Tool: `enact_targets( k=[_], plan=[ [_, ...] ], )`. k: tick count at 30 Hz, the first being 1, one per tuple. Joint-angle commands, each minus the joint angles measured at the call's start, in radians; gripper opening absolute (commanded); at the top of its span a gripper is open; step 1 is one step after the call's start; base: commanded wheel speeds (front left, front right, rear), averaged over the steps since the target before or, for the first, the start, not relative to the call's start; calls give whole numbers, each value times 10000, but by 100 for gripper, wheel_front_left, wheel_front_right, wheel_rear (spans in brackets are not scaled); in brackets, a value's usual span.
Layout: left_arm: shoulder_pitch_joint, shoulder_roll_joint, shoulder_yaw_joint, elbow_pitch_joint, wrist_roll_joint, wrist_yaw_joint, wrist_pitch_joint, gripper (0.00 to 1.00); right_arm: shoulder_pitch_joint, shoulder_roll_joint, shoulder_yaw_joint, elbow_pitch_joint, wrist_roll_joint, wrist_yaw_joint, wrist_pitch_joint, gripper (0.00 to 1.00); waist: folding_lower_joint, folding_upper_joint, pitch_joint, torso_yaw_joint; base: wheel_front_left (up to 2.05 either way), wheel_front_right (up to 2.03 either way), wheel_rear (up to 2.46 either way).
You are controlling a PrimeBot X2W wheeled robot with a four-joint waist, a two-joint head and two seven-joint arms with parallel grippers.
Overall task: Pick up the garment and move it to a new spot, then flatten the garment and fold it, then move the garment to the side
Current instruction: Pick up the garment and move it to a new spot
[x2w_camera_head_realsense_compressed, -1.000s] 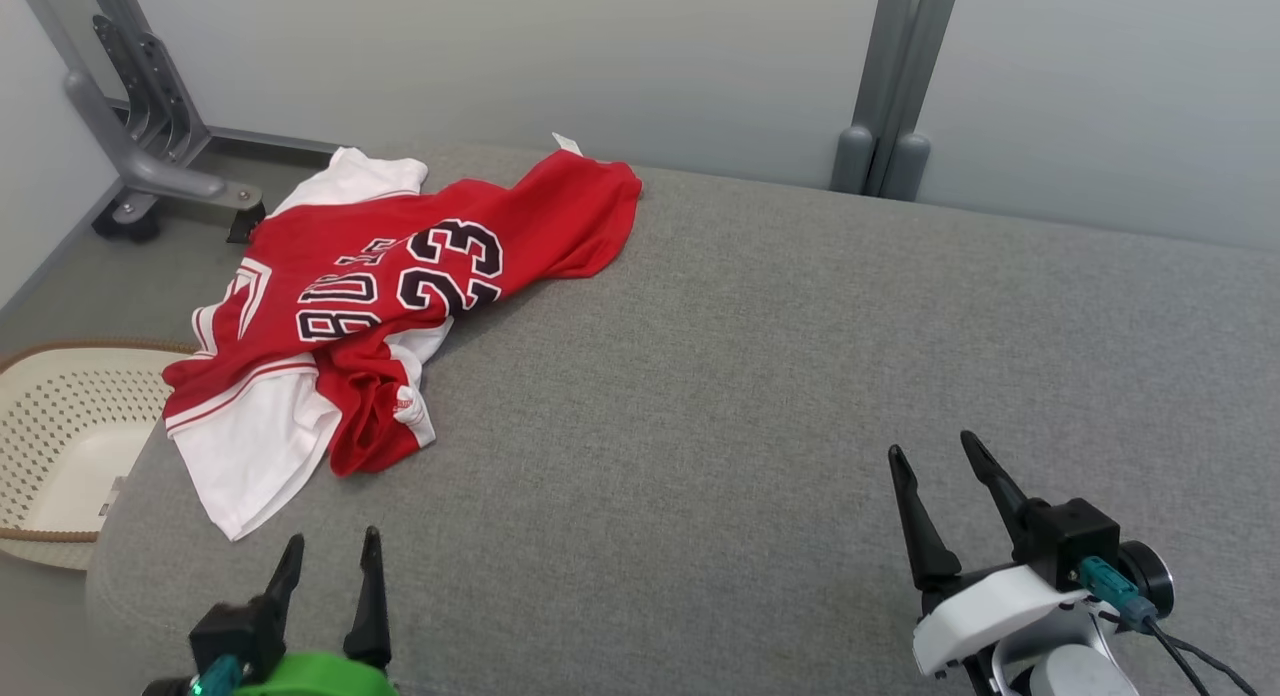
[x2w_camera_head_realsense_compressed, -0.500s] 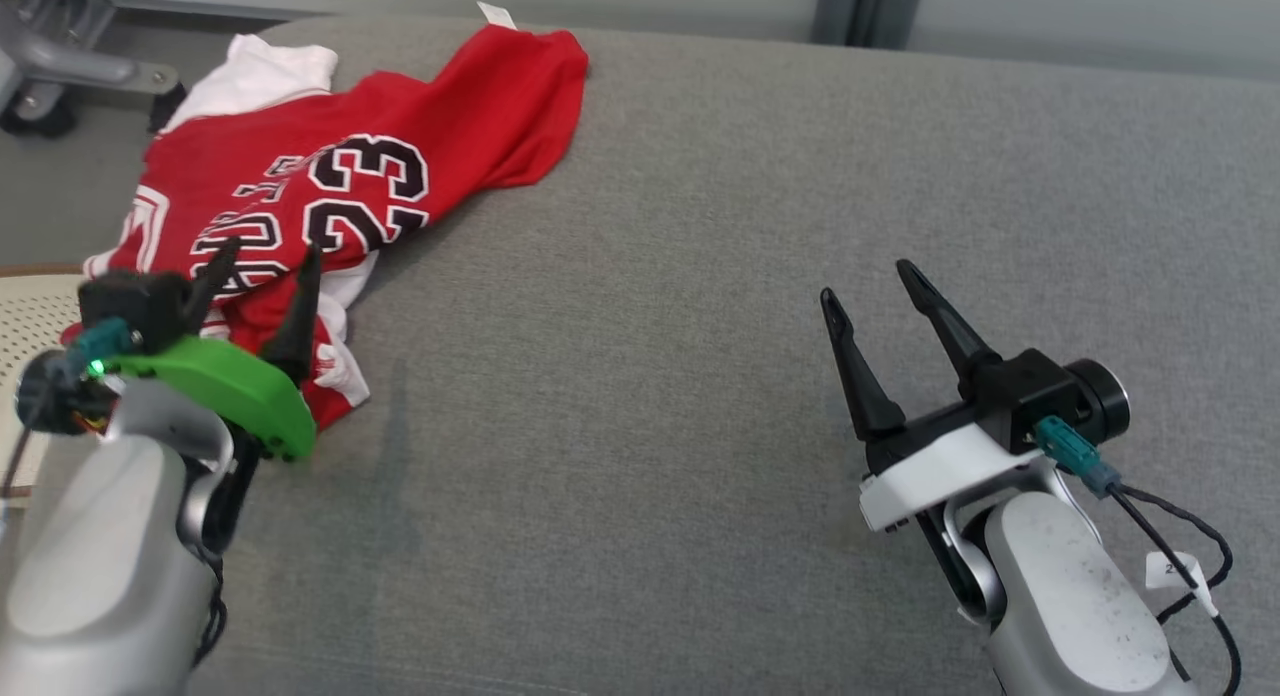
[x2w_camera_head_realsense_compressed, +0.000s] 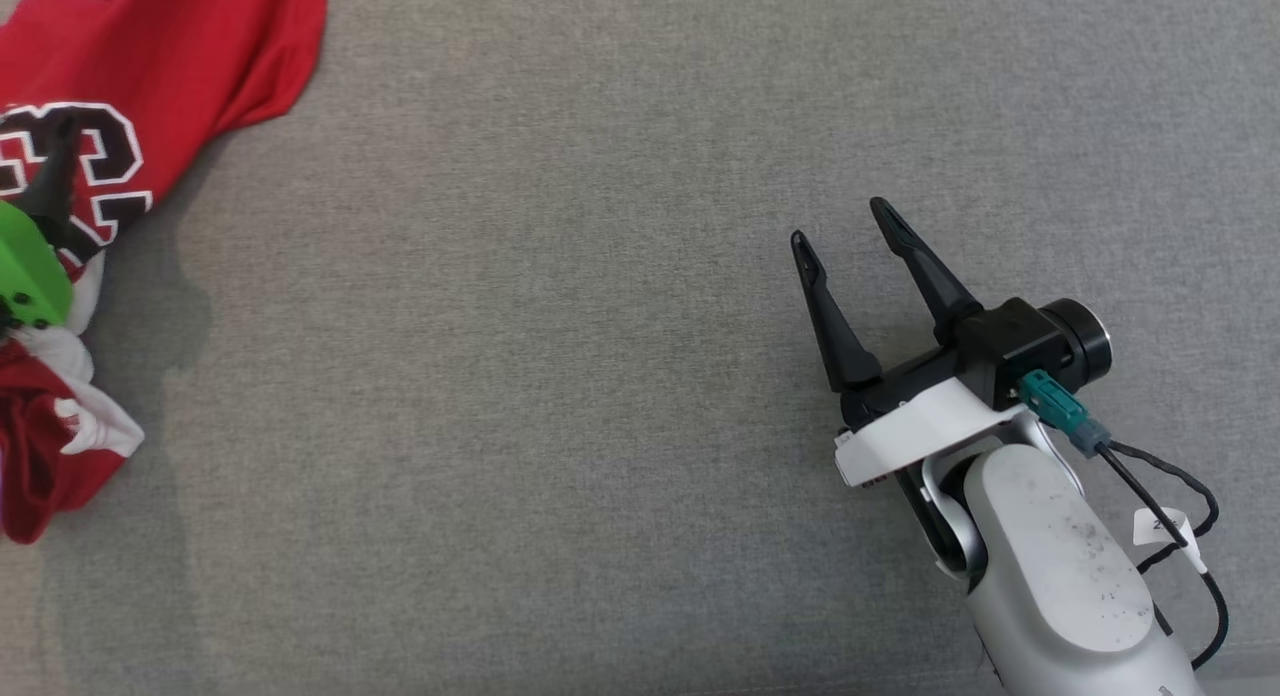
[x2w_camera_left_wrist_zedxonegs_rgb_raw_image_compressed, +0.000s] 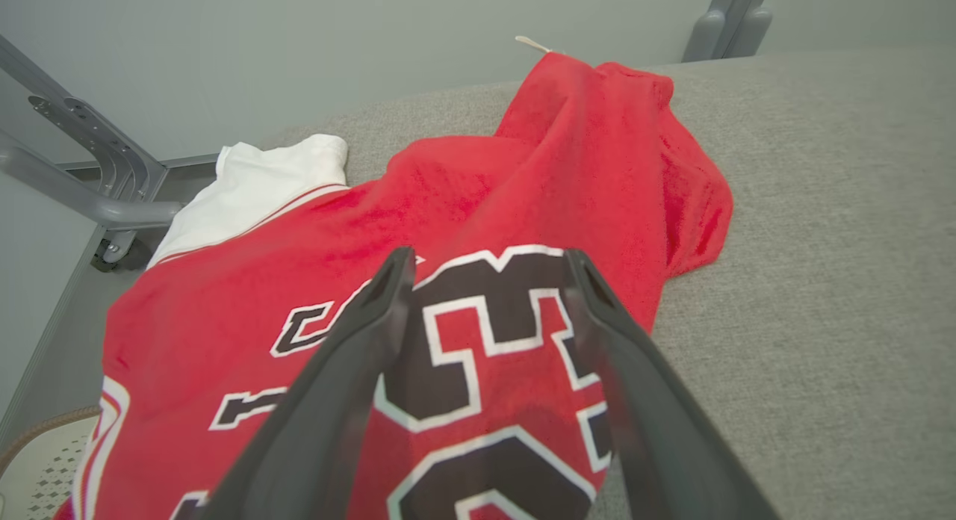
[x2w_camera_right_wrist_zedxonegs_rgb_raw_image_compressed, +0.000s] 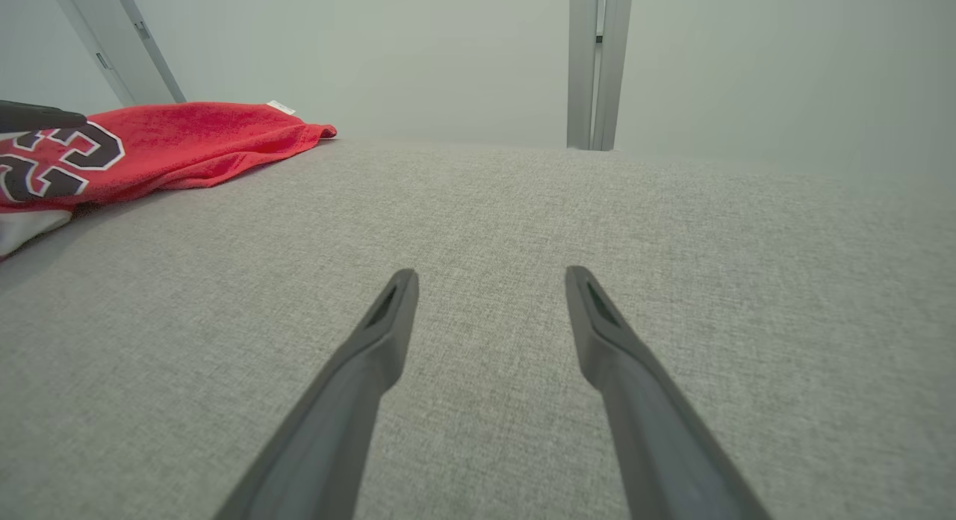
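Fingers (x2w_camera_left_wrist_zedxonegs_rgb_raw_image_compressed: pixel 351 356) of the left gripper (x2w_camera_left_wrist_zedxonegs_rgb_raw_image_compressed: pixel 489 260) hang spread, empty, just above the garment (x2w_camera_left_wrist_zedxonegs_rgb_raw_image_compressed: pixel 567 154) lying ahead of them; the right gripper (x2w_camera_head_realsense_compressed: pixel 842 221), likewise spread, sits well apart.

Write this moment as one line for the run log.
step: pick-up not yet done | left tool: open, over jersey | right tool: open, over grey cushion | jersey: crumpled on cushion
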Motion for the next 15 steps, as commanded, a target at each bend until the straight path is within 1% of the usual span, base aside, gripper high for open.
enact_targets(
  k=[1, 2, 4, 6, 8, 10, 13, 15],
  plan=[
    [-325, 267, -79, 153, -216, 6, 180, 100, -147, 26, 39, -30, 34, -10, -31, 100, -2, 0, 761, -775, 0, 0, 0],
    [-382, 286, -130, 231, -354, 6, 305, 100, -162, 27, 62, -20, 34, -10, -31, 100, -2, 0, 780, -806, 0, 0, 0],
    [-545, 528, -257, 385, -559, 6, 591, 100, -197, 35, 97, 13, 50, -10, -31, 100, -2, 0, 831, -879, 0, 0, 0],
    [-731, 822, -395, 621, -481, 14, 735, 100, -223, 43, 111, 36, 82, -10, -31, 100, -2, 0, 871, -931, 0, 0, 0],
    [-788, 882, -505, 945, -536, 14, 1000, 100, -227, 59, 145, 46, 99, -10, -31, 100, -2, 0, 878, -978, 0, 0, 0],
    [-903, 1002, -625, 1117, -501, 12, 1161, 0, -207, 63, 170, 85, 143, -10, -31, 100, -2, 0, 843, -1011, 0, 0, 0],
    [-1028, 1216, -736, 1243, -590, 14, 1226, 0, -92, 76, 212, 168, 208, -10, -31, 100, -2, 0, 666, -1042, 0, 0, 0],
    [-1220, 1454, -660, 1226, -617, 14, 969, 0, 18, 82, 210, 208, 265, -10, -31, 100, -2, 0, 487, -1059, 0, 0, 0]
  ],
)
